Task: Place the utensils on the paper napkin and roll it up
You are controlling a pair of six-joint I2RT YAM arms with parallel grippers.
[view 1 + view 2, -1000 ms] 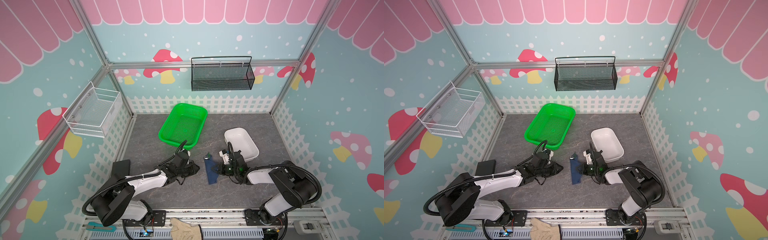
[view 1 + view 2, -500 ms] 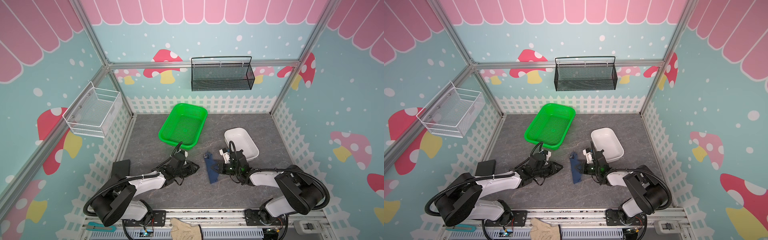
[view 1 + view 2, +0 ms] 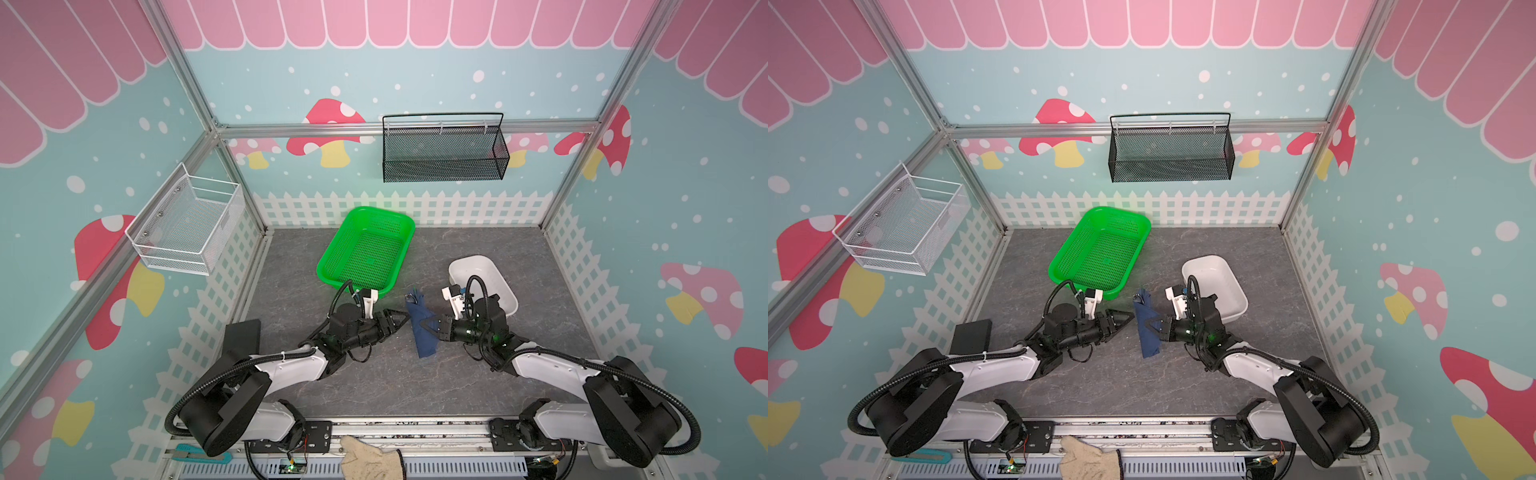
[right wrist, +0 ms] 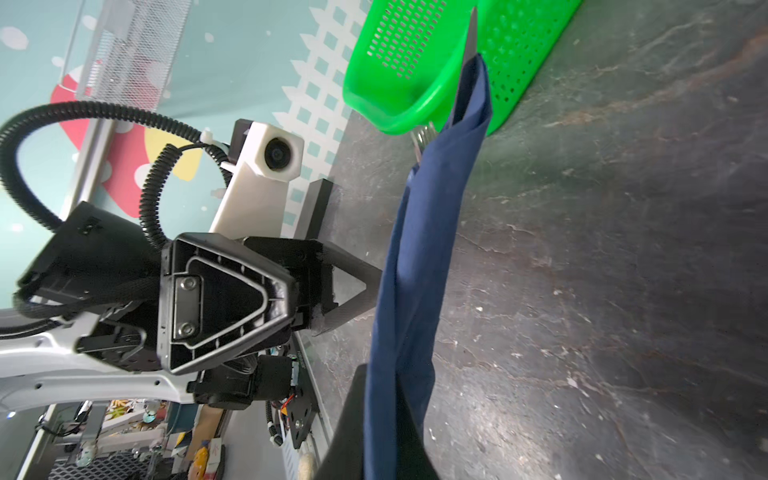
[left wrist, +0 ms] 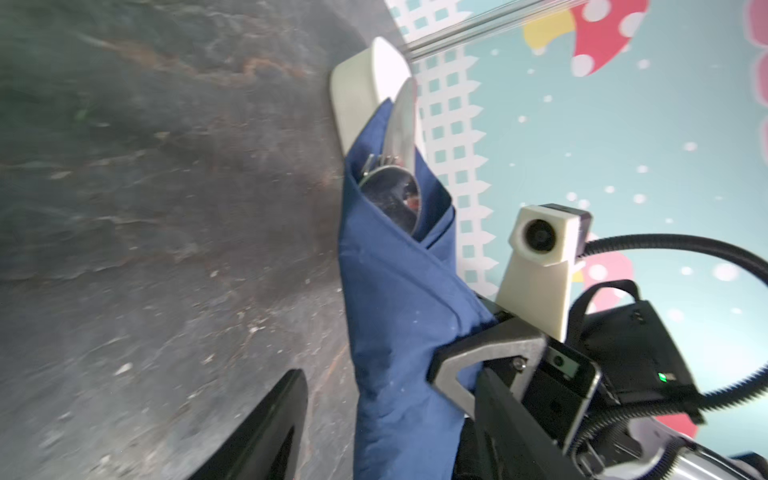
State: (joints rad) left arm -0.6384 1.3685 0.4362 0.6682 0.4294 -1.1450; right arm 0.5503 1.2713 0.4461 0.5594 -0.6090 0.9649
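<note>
Your paper napkin [image 3: 422, 332] is wrapped into a narrow roll and held above the grey table [image 3: 374, 386], in the middle, between the two arms. The utensils [image 5: 392, 195] are inside it. The spoon bowl and fork tines stick out of the open end, which points toward the green basket [image 3: 323, 272] in both top views. That end lies near the basket's front edge; touching or not, can't tell.

Your right gripper [image 3: 432, 324] is pinching the roll around its middle, with the jaws pressed tight on the paper. The left gripper [image 3: 400, 320] sits just beside the roll on the opposite side, with its jaws spread and nothing between them. Its tip is close to the paper and doesn't grip it. The white tub [image 3: 508, 293] is behind your right wrist, apart from the roll.
</note>
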